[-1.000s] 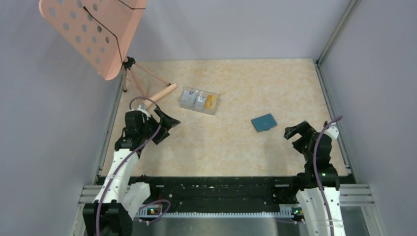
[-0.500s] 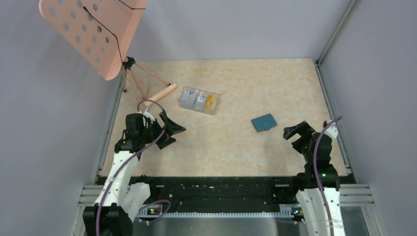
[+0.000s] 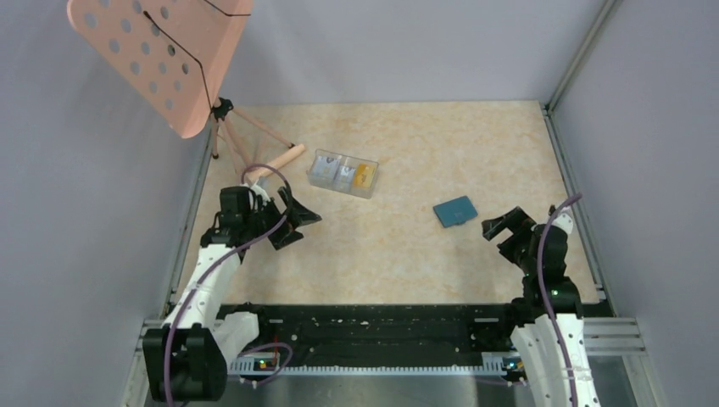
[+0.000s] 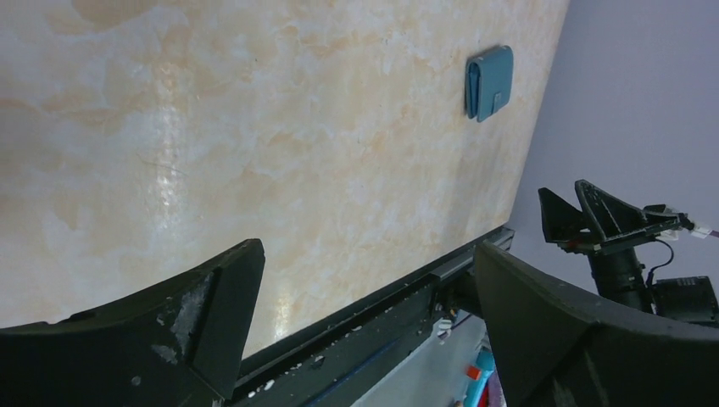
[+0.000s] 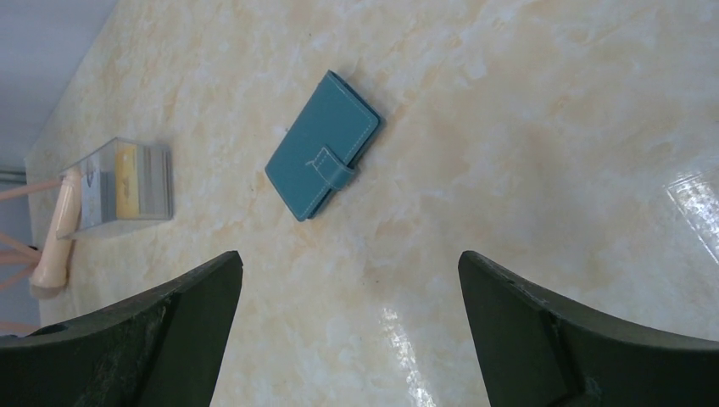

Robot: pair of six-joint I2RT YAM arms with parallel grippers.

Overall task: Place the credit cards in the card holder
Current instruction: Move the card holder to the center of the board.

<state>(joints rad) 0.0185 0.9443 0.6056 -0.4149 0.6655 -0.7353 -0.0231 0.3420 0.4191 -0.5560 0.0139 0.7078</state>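
Note:
The teal card holder (image 3: 455, 211) lies closed on the table right of centre; it also shows in the right wrist view (image 5: 322, 146) with its snap tab shut, and far off in the left wrist view (image 4: 489, 81). The credit cards (image 3: 343, 173), one orange-yellow and others whitish, stand inside a clear plastic box (image 3: 326, 181), seen too in the right wrist view (image 5: 127, 181). My left gripper (image 3: 298, 223) is open and empty at the table's left. My right gripper (image 3: 498, 225) is open and empty just right of the card holder.
A pink perforated stand (image 3: 161, 59) on a tripod (image 3: 242, 136) rises at the far left corner. A wooden handle (image 3: 280, 159) lies beside the clear box. Metal rails (image 3: 568, 178) edge the table's sides, and grey walls enclose it.
My left gripper has swung right and slightly farther onto the table. My right gripper has shifted left toward the card holder. The objects have not moved.

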